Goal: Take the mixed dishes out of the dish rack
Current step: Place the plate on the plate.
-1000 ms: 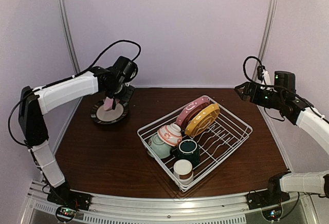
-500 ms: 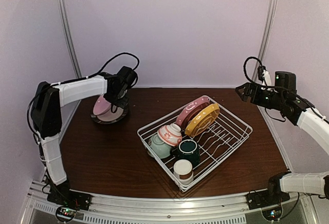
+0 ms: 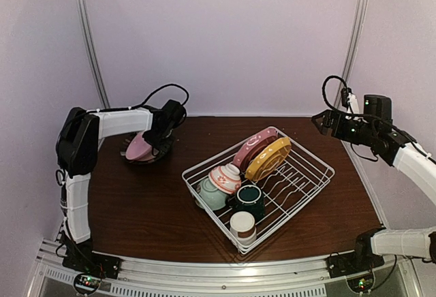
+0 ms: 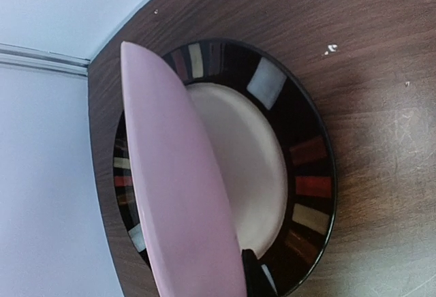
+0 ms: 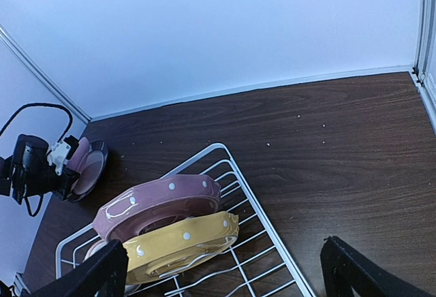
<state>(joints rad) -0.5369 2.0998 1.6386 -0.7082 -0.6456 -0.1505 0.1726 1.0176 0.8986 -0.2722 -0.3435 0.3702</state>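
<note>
Change since prior frame: lowered pink plate (image 4: 184, 174) flatter over striped plate (image 4: 303, 174), far left. Kept left gripper (image 3: 161, 143) clamped on it, arm stretched low. Held right gripper (image 3: 323, 121) spread, far right of dish rack (image 3: 293, 207).

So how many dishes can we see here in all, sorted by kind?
Plates: 4 (pink dotted plate, yellow dotted plate, plain pink plate, dark striped plate)
Bowls: 2 (red-and-white patterned bowl, pale green bowl)
Mugs and cups: 2 (dark green mug, white-and-brown cup)
Total: 8
</note>
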